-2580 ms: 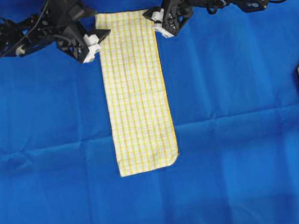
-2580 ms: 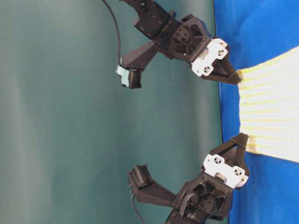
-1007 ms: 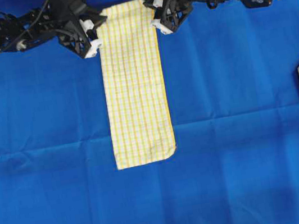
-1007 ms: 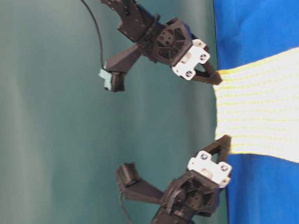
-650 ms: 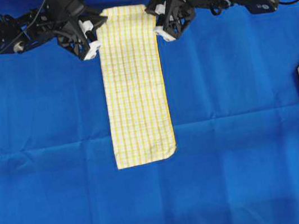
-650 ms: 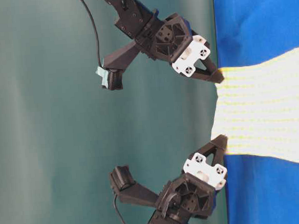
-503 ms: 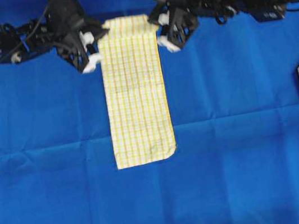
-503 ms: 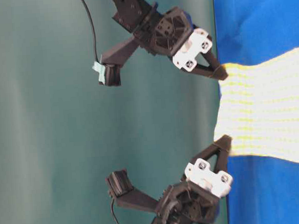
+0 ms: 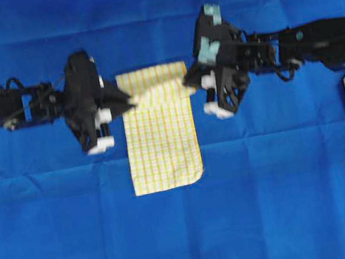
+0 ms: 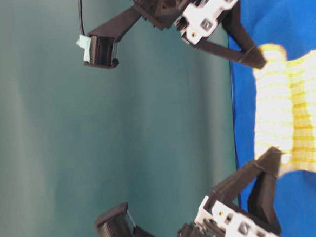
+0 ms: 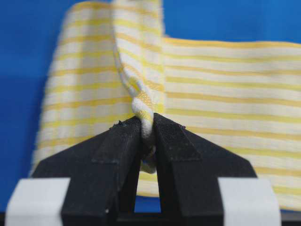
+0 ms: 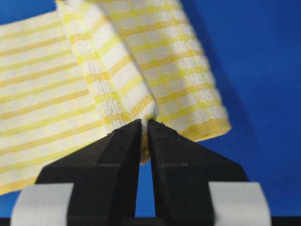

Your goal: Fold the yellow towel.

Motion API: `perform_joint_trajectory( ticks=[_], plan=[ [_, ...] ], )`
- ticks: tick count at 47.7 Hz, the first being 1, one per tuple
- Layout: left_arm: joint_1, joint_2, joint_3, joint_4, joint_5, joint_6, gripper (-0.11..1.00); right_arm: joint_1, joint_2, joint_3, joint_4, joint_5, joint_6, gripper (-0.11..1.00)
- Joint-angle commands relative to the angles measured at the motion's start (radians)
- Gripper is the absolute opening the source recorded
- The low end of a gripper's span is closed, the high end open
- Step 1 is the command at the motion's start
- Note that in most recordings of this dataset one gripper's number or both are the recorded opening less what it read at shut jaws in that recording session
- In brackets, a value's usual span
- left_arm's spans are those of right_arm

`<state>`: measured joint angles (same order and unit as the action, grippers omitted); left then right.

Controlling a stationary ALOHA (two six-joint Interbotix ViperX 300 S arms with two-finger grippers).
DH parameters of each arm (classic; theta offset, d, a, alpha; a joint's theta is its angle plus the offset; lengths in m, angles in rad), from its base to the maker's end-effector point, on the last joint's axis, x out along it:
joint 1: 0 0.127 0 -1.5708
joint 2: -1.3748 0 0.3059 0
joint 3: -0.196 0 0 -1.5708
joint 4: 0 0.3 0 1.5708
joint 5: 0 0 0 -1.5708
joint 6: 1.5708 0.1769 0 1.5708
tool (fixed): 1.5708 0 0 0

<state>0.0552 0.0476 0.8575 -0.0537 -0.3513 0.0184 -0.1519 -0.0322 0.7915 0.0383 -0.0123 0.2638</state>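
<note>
Yellow towel (image 9: 161, 138): white with yellow checks, top end lifted and doubling over; left fingers (image 11: 146, 141) and right fingers (image 12: 143, 132) pinched tight on its corners.

blue backdrop cloth (image 9: 289, 203), teal wall (image 10: 50, 131)

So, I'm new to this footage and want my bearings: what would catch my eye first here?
The yellow towel in the middle of the blue cloth, its top end lifted and doubled over the rest. The left gripper and right gripper each pinch a corner of that end, one on either side. The wrist views show the jaws shut tight on bunched fabric.
</note>
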Motion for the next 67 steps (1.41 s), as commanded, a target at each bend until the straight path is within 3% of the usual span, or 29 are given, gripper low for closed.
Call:
perform_joint_trajectory(
  ticks=[1,20,53,56,62,67],
  plan=[
    [-0.052,-0.032,0.002,-0.002,-0.008,-0.011,0.05,0.054,-0.021,-0.005,0.003,-0.011,0.012,0.05],
    [-0.233,-0.025,-0.003,-0.002,-0.008,-0.067,0.05,0.242,-0.018,-0.006,0.003,-0.009,0.064,0.05],
    [-0.236,0.044,-0.029,-0.002,0.003,-0.069,0.06,0.264,0.048,-0.049,0.002,-0.014,0.064,0.05],
    [-0.236,0.044,-0.026,-0.002,0.003,-0.067,0.12,0.264,0.052,-0.054,0.002,-0.012,0.064,0.05],
    [-0.236,0.041,-0.023,-0.002,0.003,-0.066,0.39,0.267,0.054,-0.06,0.002,-0.014,0.064,0.06],
    [-0.236,0.037,-0.023,-0.002,0.005,-0.06,0.55,0.268,0.051,-0.064,0.002,-0.009,0.064,0.2]
  ],
)
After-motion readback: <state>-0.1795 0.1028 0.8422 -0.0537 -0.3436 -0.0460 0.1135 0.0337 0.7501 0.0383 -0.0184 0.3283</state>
